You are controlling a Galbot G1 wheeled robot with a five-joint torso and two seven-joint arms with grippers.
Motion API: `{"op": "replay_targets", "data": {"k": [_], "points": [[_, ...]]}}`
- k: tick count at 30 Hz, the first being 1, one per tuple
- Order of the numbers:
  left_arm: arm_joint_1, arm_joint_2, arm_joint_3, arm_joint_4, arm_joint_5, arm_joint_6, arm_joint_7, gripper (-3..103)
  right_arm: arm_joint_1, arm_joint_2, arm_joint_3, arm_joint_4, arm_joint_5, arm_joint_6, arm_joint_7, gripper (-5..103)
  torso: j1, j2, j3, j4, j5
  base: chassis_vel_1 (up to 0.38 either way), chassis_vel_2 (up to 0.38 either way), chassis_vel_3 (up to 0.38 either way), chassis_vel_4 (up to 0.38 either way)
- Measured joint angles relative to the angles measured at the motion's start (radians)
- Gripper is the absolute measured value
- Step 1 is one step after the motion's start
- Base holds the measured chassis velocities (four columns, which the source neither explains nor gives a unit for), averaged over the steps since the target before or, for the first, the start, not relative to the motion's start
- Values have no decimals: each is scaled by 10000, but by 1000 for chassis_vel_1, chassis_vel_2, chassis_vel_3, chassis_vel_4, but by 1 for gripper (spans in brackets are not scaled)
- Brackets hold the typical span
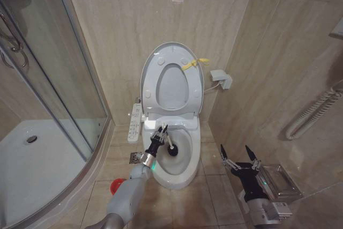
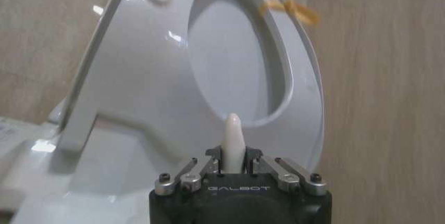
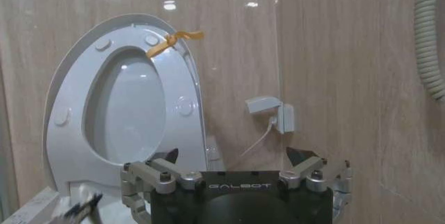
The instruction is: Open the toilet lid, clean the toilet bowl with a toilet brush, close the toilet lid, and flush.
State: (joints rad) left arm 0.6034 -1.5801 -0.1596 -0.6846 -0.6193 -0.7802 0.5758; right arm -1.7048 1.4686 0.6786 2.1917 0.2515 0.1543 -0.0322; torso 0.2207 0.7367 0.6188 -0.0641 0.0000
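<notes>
Right gripper waits at 5 o'clock in the head view, fingers spread, grasping nothing, well apart from the bowl. Left gripper is clenched on the brush handle over the bowl at 6 o'clock; in the left wrist view the handle tip stands up between the fingers. From the fingers, the brush head lies toward 5 o'clock, down in the bowl, long axis running handle-to-head. Lid and seat stand raised at 12 o'clock. Left arm is nearer.

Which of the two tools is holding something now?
The left tool, over the toilet bowl, grips the toilet brush; the right tool is open and empty.
</notes>
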Motion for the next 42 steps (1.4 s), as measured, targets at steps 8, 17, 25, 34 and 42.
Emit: {"op": "replay_targets", "data": {"k": [8,17,25,34,42], "points": [[94,-244,191,-181,-1191,692,-87,22,0,0,0,0,-1,0,0,100,0,0,-1,5,1,0,0,0,0],[386,439,-126,-267,1220,394,269,22,0,0,0,0,0,0,0,100,0,0,0,4,0,0,0,0,0],[384,400,173,-1248,124,767,34,22,0,0,0,0,-1,0,0,100,1,0,0,-1,-2,0,0,0,0],[750,356,364,-1452,-568,1507,-185,22,0,0,0,0,0,0,0,100,0,0,-2,3,-1,0,0,0,0],[820,963,-217,-1760,2676,1049,-722,22,0,0,0,0,0,0,0,100,0,0,-1,-1,-3,0,0,0,0]]}}
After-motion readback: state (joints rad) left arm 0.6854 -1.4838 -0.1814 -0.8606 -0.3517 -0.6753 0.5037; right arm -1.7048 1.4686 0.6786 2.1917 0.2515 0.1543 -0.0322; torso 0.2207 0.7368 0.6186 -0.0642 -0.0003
